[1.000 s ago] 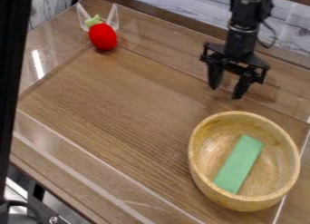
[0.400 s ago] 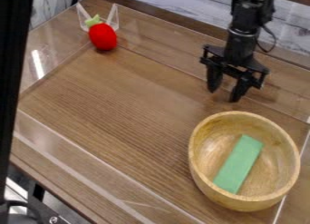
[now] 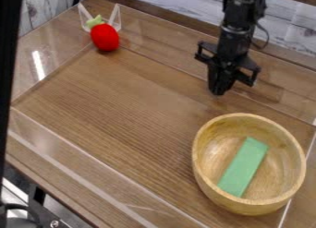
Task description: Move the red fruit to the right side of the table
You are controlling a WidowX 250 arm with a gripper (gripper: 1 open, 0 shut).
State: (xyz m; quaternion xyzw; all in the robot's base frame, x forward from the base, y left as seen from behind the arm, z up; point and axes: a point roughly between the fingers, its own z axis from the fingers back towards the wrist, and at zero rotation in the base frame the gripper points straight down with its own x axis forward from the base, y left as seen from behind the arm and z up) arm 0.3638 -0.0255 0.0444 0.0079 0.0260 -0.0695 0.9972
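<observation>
Red fruit (image 3: 105, 37) is sitting over on the far left of the table (image 3: 117, 107), and the claw (image 3: 224, 82) is hanging well apart from it, off to the right and a little nearer! Between those jaws, nothing red is showing; how wide they are standing I can't tell, with the dark fingers blurring together from where I'm watching.

Now the edges: the fruit is lying near the far-left corner, with clear plastic walling (image 3: 89, 8) rising just beside its leafy end. Bare wood is opening up on its near side and to its right, a broad stretch running across toward the claw. Down at the near right, the round wooden bowl (image 3: 208, 167) is taking up the corner with a green block (image 3: 245, 167) lying inside, so the open room on the right side is lying beyond the bowl, around and beneath the claw.

And which way is it pointing? The green leafy top (image 3: 94, 22) is aiming far and slightly left, the rounded red end is facing near and slightly right, and the long axis is running mostly far to near, on a gentle slant!
</observation>
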